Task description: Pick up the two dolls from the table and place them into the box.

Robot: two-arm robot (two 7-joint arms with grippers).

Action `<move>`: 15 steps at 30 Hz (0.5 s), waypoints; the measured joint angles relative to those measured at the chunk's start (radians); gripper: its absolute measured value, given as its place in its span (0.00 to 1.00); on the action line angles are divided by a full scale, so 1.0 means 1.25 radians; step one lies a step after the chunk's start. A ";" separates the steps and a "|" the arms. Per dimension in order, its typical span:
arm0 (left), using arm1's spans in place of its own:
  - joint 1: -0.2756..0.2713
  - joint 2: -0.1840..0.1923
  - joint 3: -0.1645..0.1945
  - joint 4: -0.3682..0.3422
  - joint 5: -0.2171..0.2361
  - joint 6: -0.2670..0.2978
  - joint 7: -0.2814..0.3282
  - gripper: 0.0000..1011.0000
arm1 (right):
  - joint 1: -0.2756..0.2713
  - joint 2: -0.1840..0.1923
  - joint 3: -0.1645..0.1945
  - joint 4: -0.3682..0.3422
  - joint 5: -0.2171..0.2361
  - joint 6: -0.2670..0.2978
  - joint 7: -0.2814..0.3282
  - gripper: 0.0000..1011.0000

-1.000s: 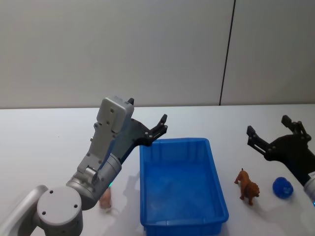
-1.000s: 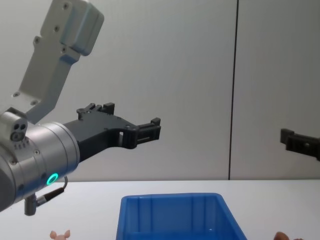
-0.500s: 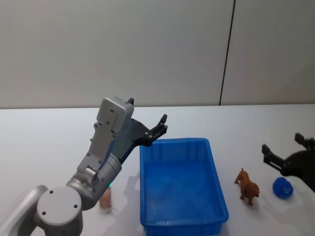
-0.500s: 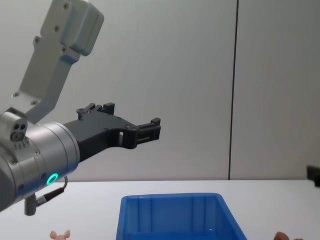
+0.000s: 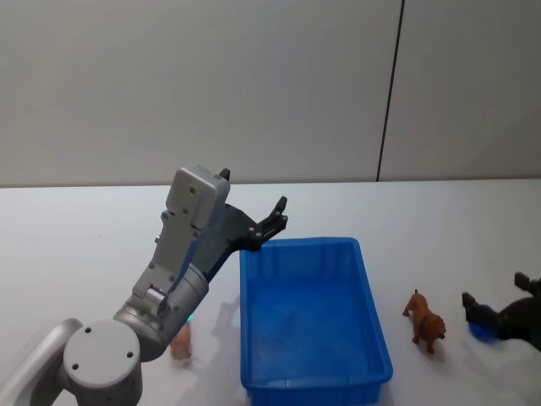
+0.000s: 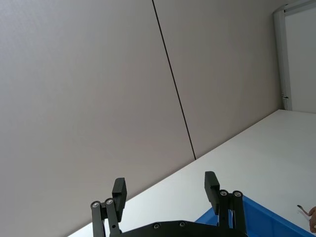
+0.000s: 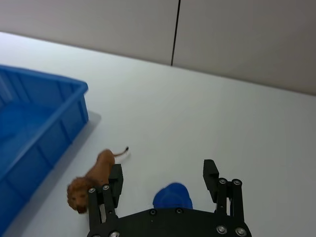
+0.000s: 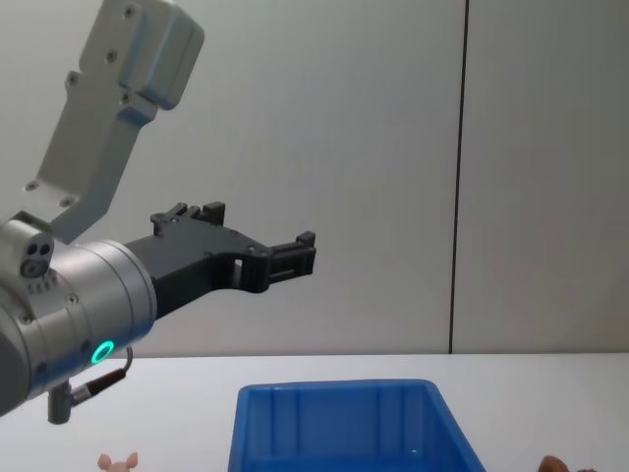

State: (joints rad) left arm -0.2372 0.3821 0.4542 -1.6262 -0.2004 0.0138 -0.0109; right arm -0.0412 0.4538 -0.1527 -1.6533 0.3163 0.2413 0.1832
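A brown lion doll [image 5: 424, 320] stands on the white table [image 5: 84, 237] right of the blue box [image 5: 372, 338]. A pale pink doll [image 5: 181, 342] sits left of the box, partly hidden behind my left arm. My right gripper [image 5: 494, 292] is open, low at the table's right end, its fingers above a small blue rounded toy [image 7: 172, 196]. In the right wrist view the lion doll [image 7: 94, 176] lies just beside one finger of this gripper [image 7: 163, 177]. My left gripper [image 5: 270, 222] hangs open and holds nothing, high above the box's far left corner.
A grey wall with a dark vertical seam [image 5: 389, 93] stands behind the table. The box [image 8: 334, 398] shows bare inside. In the chest view the pink doll's ears [image 8: 118, 459] peek up at the bottom edge, left of the box.
My right gripper has dropped down and nearer, from above the table to over the blue toy, leaving the chest view. The left arm and the dolls have not moved.
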 joint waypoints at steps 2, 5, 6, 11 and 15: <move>0.000 0.000 0.000 0.000 0.000 0.000 0.000 0.99 | 0.004 -0.001 -0.001 0.014 -0.004 0.009 0.006 0.99; 0.000 0.000 0.000 0.000 0.000 0.000 0.000 0.99 | 0.011 -0.003 -0.004 0.034 -0.011 0.018 0.015 0.99; 0.000 0.000 0.000 0.000 0.000 0.000 0.000 0.99 | 0.014 -0.004 -0.005 0.040 -0.013 0.021 0.017 0.99; 0.000 0.000 0.000 0.000 0.000 0.000 0.000 0.99 | 0.031 -0.011 -0.011 0.081 -0.026 0.031 0.031 0.99; 0.000 0.000 0.000 0.000 0.000 0.000 0.000 0.99 | 0.042 -0.017 -0.016 0.107 -0.036 0.036 0.039 0.99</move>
State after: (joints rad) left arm -0.2372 0.3821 0.4542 -1.6262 -0.2004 0.0138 -0.0109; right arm 0.0115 0.4330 -0.1722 -1.5192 0.2712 0.2859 0.2321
